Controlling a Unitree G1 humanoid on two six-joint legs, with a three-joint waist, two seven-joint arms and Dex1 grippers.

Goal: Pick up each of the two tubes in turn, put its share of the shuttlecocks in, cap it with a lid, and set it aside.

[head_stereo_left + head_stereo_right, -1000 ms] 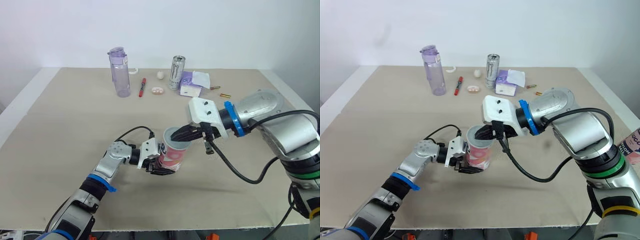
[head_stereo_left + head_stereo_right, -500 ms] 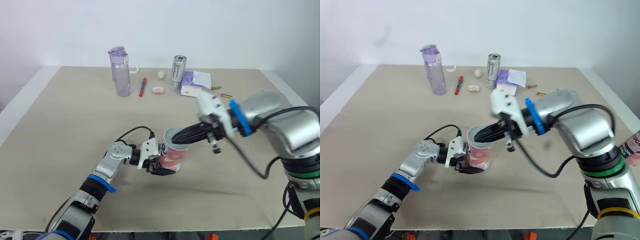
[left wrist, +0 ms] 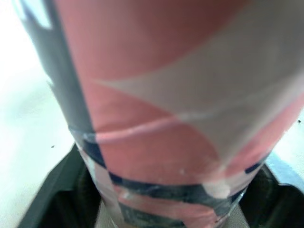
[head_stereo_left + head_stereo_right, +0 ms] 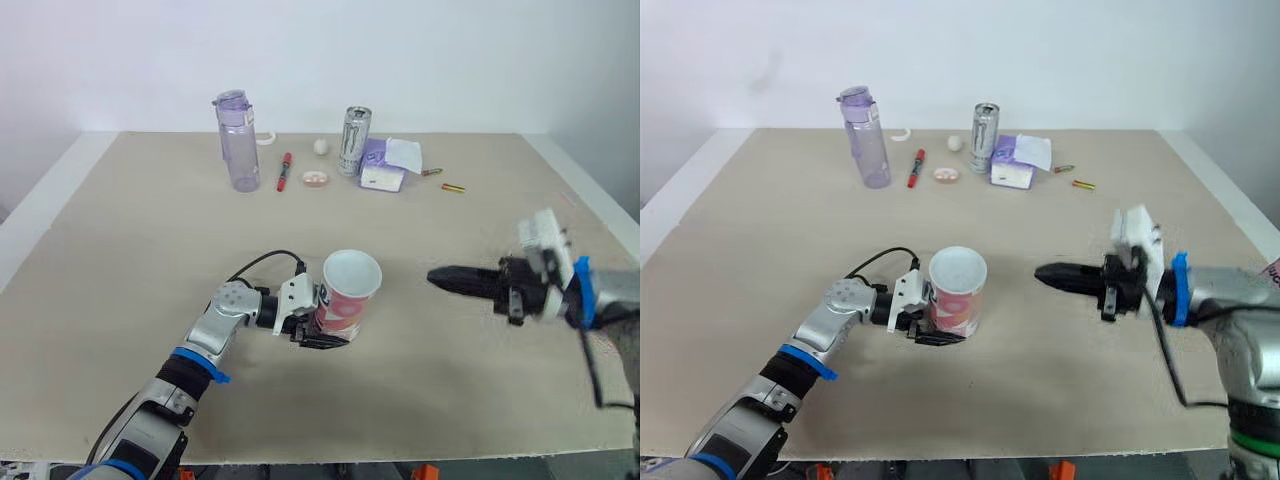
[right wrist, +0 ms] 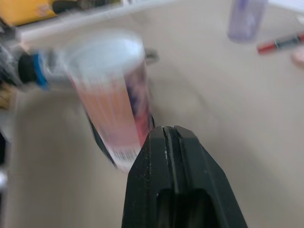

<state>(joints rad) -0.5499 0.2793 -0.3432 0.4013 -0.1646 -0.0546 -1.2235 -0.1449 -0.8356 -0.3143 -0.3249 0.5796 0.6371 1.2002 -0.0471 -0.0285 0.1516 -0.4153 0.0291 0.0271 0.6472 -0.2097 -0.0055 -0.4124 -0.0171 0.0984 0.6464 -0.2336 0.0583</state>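
Since the left claw [image 4: 322,328] grips the pink tube [image 4: 348,302] low, it stands steady for capping — no lid on yet, right claw [image 4: 437,277] pinched shut, empty.

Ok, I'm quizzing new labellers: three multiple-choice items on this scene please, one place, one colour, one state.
1. The red marker lies: A at the table's front edge; B between the water bottle and the can; C on the tissue box.
2. The water bottle is: A green; B yellow; C purple.
3. The right pincer is: A shut, empty; B wide open; C holding a lid.
Answers: B, it lies between those two; C, its body is translucent purple; A, its fingers meet with nothing between them.
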